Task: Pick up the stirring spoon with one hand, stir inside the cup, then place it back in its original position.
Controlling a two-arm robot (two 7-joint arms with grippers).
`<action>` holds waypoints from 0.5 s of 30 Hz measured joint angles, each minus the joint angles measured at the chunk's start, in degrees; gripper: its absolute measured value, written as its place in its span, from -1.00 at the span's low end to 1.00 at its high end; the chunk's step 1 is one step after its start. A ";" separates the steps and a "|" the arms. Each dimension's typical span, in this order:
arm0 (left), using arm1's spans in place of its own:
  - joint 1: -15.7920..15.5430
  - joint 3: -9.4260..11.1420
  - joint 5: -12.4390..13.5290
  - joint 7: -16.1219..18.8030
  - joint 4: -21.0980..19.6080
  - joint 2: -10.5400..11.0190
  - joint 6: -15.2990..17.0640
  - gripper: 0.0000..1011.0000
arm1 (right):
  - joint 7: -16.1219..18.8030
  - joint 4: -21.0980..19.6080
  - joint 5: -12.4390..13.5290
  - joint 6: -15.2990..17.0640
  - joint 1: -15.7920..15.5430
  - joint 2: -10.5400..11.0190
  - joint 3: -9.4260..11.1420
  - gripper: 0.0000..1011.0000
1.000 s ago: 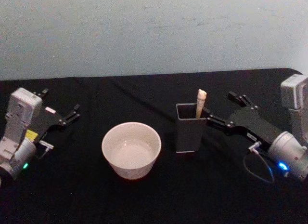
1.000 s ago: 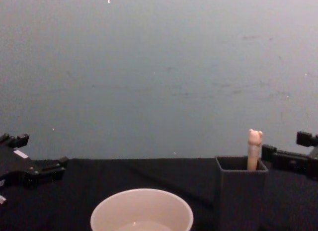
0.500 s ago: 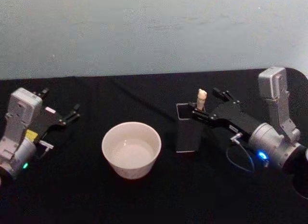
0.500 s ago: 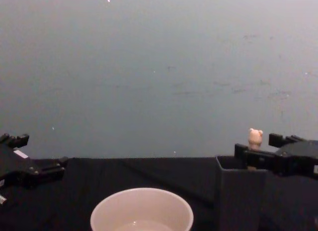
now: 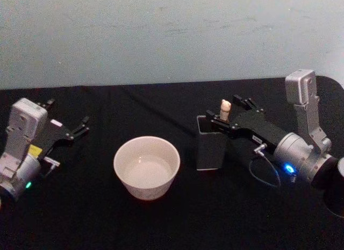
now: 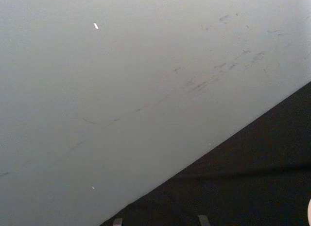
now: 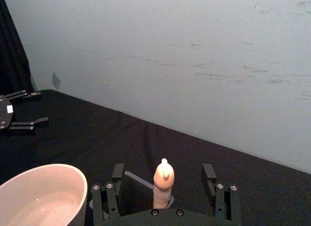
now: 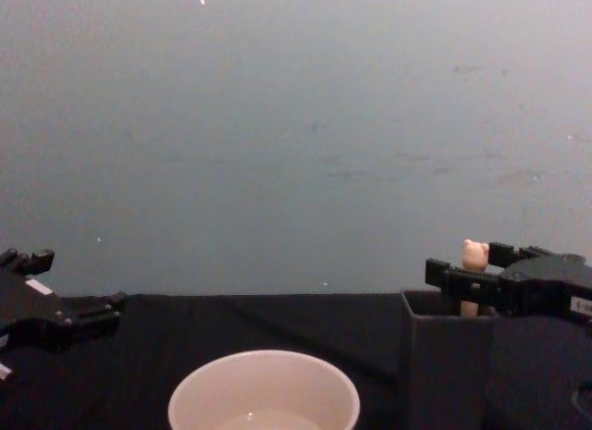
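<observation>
Black counter (image 5: 97, 218) with the spoon (image 5: 225, 108) standing upright in the dark holder (image 5: 210, 150), its bear head above the rim. The right claw (image 5: 228, 115) reaches in from the right at handle height; it is released, one finger (image 7: 118, 171) on each side of the handle, with a gap on both sides. The cup (image 5: 146, 166) stands apart to the holder's left, clear of that arm. The left claw (image 5: 67, 113), fingers spread, rests at the counter's left edge, well apart from the cup.
</observation>
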 joint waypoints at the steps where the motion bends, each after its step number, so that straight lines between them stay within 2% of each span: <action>1: 0.00 0.00 0.00 0.00 0.00 0.00 0.00 0.98 | 0.00 -0.01 0.00 0.00 -0.01 0.01 0.00 0.98; 9: 0.00 0.00 0.00 0.00 0.00 0.00 0.00 0.98 | -0.05 -0.05 0.03 -0.10 -0.05 0.09 0.00 0.98; 12: 0.00 0.00 0.00 0.00 0.00 0.00 0.00 0.98 | -0.09 -0.06 0.07 -0.16 -0.07 0.11 -0.02 0.93; 15: 0.00 0.00 0.00 0.00 0.00 0.00 0.00 0.98 | -0.13 -0.08 0.10 -0.21 -0.08 0.12 -0.03 0.79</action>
